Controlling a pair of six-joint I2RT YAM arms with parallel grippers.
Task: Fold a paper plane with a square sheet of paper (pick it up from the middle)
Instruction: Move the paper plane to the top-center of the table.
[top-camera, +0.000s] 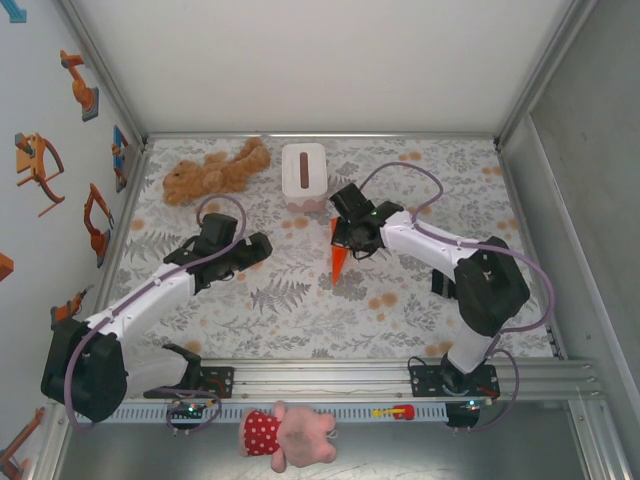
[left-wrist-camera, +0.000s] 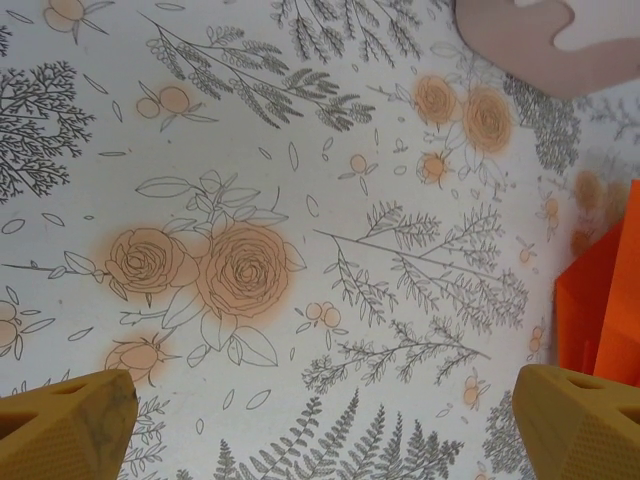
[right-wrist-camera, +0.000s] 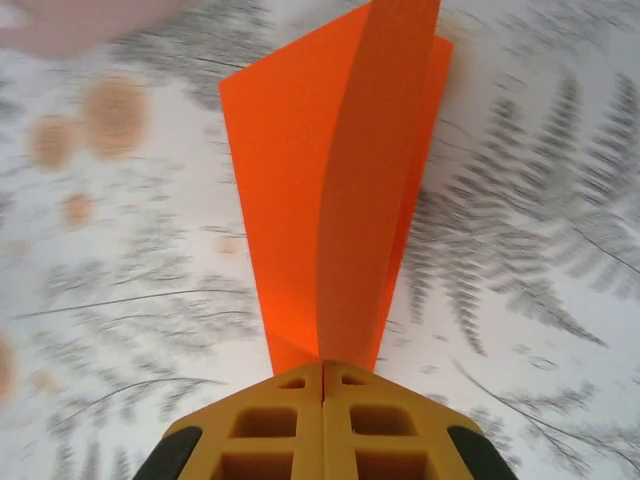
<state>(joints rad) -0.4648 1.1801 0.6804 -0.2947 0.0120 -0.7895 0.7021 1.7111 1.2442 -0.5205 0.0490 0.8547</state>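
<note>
Pink plush toy (top-camera: 290, 435) lying on near ledge by arm bases. Left gripper (top-camera: 262, 246) hovering over floral tablecloth (top-camera: 300, 300), jaws gaping wide, gripping nothing. Right gripper (top-camera: 342, 232) pinching orange paper plane (top-camera: 339, 262) at mid-table, jaws pressing fully together on it. White tissue box (top-camera: 304, 175) and brown teddy bear (top-camera: 215, 170) sitting beyond.

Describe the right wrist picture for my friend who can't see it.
A yellow pincer is shut on the narrow end of a folded orange paper, which fans out beyond it. Under it lies a tablecloth printed with grey ferns and orange flowers.
</note>
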